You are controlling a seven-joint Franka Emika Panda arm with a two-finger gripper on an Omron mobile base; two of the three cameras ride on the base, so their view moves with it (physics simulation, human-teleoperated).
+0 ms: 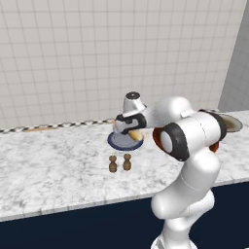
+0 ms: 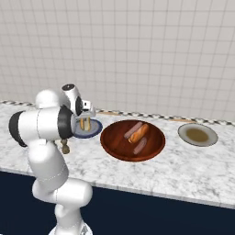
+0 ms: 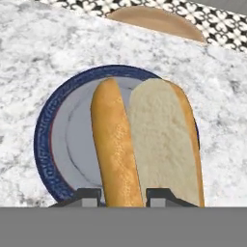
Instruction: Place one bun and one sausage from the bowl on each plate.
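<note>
We see the gripper (image 3: 123, 197) over the blue plate (image 1: 116, 144), w/ a bun (image 3: 117, 149) standing between its two finger tips (image 3: 87, 197); the tips sit just either side of the bun's near end, so it looks clenched on that bun. In the hand view the bun seems split: a golden crust half on the left, a pale cut half (image 3: 164, 144) beside it on the right, both above the plate's blue-grey middle. We can't tell if the bun touches the plate yet.

Going left to right along the counter (image 2: 183, 165) in the right base view: two small brown shakers (image 1: 119, 163) stand near the front edge, just in front of the blue plate. Next comes the bowl (image 2: 132, 140), mid-counter, close beside the blue plate on its right. Inside it lie one bun (image 2: 139, 133) and two sausages: one sausage (image 2: 132, 130) touching the bun's left side, the other sausage (image 2: 140, 146) nearer the front rim. Further right, well apart from the bowl, sits the beige plate (image 2: 198, 134), towards the back edge by the tiled wall (image 2: 137, 55). A tan board-like disc (image 3: 157, 21) lies at the back edge behind the blue plate.
</note>
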